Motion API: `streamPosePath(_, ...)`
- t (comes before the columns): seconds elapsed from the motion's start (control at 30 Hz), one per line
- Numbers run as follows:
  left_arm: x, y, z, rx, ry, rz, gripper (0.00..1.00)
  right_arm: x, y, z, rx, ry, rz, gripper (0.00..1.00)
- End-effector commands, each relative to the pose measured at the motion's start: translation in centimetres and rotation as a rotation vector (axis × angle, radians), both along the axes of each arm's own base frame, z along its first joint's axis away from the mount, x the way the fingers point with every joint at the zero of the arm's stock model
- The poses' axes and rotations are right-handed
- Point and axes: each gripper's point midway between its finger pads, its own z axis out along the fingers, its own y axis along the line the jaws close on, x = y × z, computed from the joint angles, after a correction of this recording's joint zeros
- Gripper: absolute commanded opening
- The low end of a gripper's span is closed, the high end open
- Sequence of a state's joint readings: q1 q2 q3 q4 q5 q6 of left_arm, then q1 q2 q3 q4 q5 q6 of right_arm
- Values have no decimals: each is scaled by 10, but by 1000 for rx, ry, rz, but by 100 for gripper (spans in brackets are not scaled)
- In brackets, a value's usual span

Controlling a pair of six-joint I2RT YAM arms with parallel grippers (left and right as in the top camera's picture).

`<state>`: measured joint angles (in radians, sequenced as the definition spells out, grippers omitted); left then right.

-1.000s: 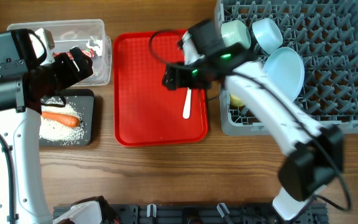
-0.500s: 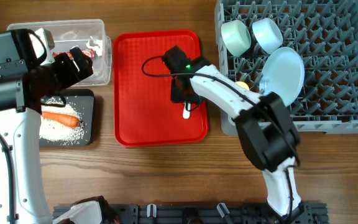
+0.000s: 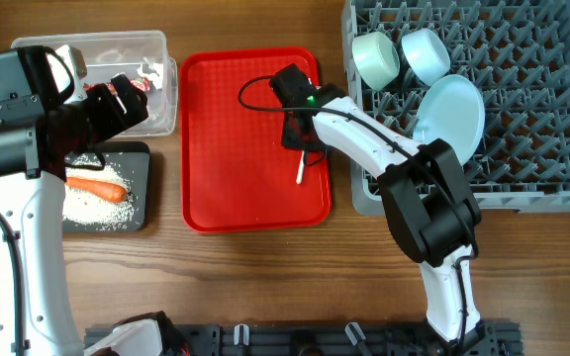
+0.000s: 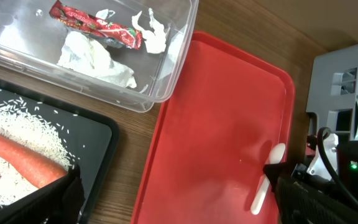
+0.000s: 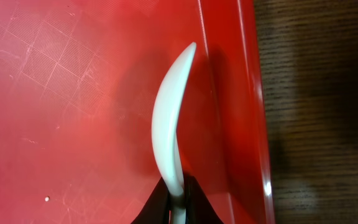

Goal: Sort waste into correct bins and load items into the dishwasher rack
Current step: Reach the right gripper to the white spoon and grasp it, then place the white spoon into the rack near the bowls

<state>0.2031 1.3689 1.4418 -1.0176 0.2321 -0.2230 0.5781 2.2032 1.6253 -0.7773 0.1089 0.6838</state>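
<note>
The large square grey plastic rack with upright pegs stands at the right side of the wooden table. In it are a pale blue round plate on its edge and two pale blue-green bowls side by side near the back left corner.

The flat red rectangular tray lies in the middle, just beside the rack. At the left is the clear plastic tub, and in front of it the shallow black tray, the two touching or almost touching. The tub holds crumpled white tissue and a red candy wrapper. On the black tray lie loose white rice and an orange carrot.

The right gripper is over the right part of the red tray. Its jaws are closed tight on the neck of the white plastic spoon. The spoon runs along the right rim of the tray, its handle pointing away from the fingers. Whether it touches the tray floor, I cannot tell.

The left gripper hangs over the border between tub and black tray. Its jaws stand wide apart and hold nothing.
</note>
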Motion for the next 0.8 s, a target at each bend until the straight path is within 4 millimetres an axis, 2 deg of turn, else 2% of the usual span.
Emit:
streamPosePath(0.0,2,3,3,10,-10,3,100,-7,2,-17,-6,40,13,4)
streamPosePath(0.07,2,3,3,10,-10,3,100,-7,9,-13,23,45,64,4)
streamPosePath(0.13,2,3,3,10,-10,3,100,-5,20,3,64,38,137,4)
streamPosePath(0.23,2,3,3,10,-10,3,100,0,41,70,165,-43,285,4)
streamPosePath(0.27,2,3,3,10,-10,3,100,-1,44,103,186,-89,371,4)
streamPosePath(0.3,2,3,3,10,-10,3,100,-3,42,127,180,-131,427,4)
streamPosePath(0.33,2,3,3,10,-10,3,100,-3,32,156,147,-192,475,4)
streamPosePath(0.37,2,3,3,10,-10,3,100,-1,15,181,93,-251,468,4)
streamPosePath(0.43,2,3,3,10,-10,3,100,2,-30,220,-39,-342,427,4)
streamPosePath(0.5,2,3,3,10,-10,3,100,1,-71,241,-160,-369,442,4)
streamPosePath(0.53,2,3,3,10,-10,3,100,1,-83,242,-191,-362,454,5)
streamPosePath(0.6,2,3,3,10,-10,3,100,3,-116,233,-264,-304,467,4)
streamPosePath(0.7,2,3,3,10,-10,3,100,9,-153,204,-286,-229,401,4)
streamPosePath(0.73,2,3,3,10,-10,3,100,12,-167,186,-284,-199,370,4)
streamPosePath(0.77,2,3,3,10,-10,3,100,13,-172,179,-275,-190,359,4)
